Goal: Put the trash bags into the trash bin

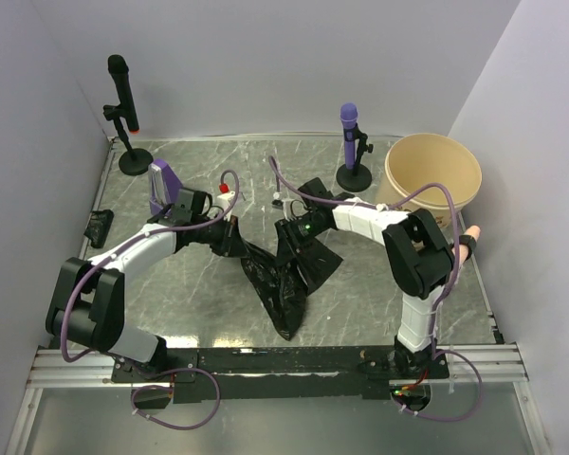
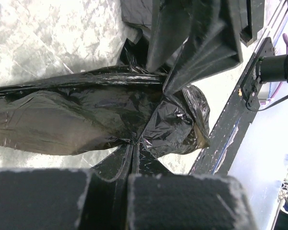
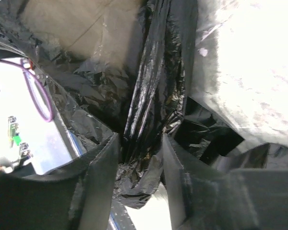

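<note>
One glossy black trash bag (image 1: pixel 283 284) is between my two grippers at the table's middle, and its tail trails toward the front edge. My left gripper (image 1: pixel 232 237) is shut on its left part; the left wrist view shows the jaws pinched together on the film (image 2: pixel 133 148). My right gripper (image 1: pixel 289 230) is closing on the right part, with a thick bunch of film (image 3: pixel 144 96) filling the gap between its fingers (image 3: pixel 182 172). The tan trash bin (image 1: pixel 433 172) stands upright at the back right, apart from both grippers. A second small black crumpled bag (image 1: pixel 99 227) lies at the left wall.
A purple microphone (image 1: pixel 349 128) on a round black base (image 1: pixel 355 178) stands just left of the bin. A black microphone (image 1: pixel 123 95) on its stand is at the back left. A purple and white object (image 1: pixel 161 185) is by the left arm. White walls enclose three sides.
</note>
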You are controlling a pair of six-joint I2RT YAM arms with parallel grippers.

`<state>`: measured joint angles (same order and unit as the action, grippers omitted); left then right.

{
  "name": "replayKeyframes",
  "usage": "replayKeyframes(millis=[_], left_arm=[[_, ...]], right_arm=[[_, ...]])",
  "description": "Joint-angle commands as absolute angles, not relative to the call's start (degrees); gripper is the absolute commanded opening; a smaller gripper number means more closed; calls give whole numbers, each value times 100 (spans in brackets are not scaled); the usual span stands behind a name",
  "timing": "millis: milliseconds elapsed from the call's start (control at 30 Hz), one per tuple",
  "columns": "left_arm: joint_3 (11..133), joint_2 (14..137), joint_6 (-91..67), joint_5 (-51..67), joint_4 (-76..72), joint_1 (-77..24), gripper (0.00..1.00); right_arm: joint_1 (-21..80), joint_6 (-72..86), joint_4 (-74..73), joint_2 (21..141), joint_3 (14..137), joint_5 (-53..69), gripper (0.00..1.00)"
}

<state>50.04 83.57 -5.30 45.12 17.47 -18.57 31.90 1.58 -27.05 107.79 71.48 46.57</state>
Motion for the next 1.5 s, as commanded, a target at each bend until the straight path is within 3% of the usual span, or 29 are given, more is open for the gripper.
replayKeyframes(millis=[0, 133, 267, 667, 867, 967, 1067, 1267, 1367, 1467], left_arm=[[4966, 8165, -361, 4474, 1775, -1855, 1], [5018, 8165, -168, 4299, 1977, -1846, 1], [5106, 8157, 351, 4000, 2530, -1741, 1], [5476, 8306, 404, 2050, 3050, -1363, 1], [5712, 8192, 440, 863, 3032, -1152, 1], [6080, 8148, 431, 773, 3076, -1037, 1], [6730, 7998, 317, 1517, 2744, -984, 1], [9311, 9154, 53, 2390, 2512, -984, 1], [11550, 10227, 44, 2260, 3118, -984, 1], [14177, 11229, 53, 2154, 3472, -984, 1]], right_arm=[[3191, 176, -2812, 10942, 7567, 5132, 37], [3042, 202, -2795, 10934, 7576, 5168, 14], [2577, 238, -2812, 10618, 7541, 4905, 4], [1442, -747, -3349, 9204, 7945, 4149, 0], [1380, -931, -2015, 7973, 7243, 3035, 0], [1336, -1054, -1539, 7726, 7119, 2611, 0], [1327, -1221, -1231, 7909, 7337, 2925, 0], [1345, -730, -1449, 9533, 9750, 3463, 0], [1336, -888, -2125, 10980, 12639, 3377, 0], [1336, -870, -1892, 12030, 15243, 2718, 0]])
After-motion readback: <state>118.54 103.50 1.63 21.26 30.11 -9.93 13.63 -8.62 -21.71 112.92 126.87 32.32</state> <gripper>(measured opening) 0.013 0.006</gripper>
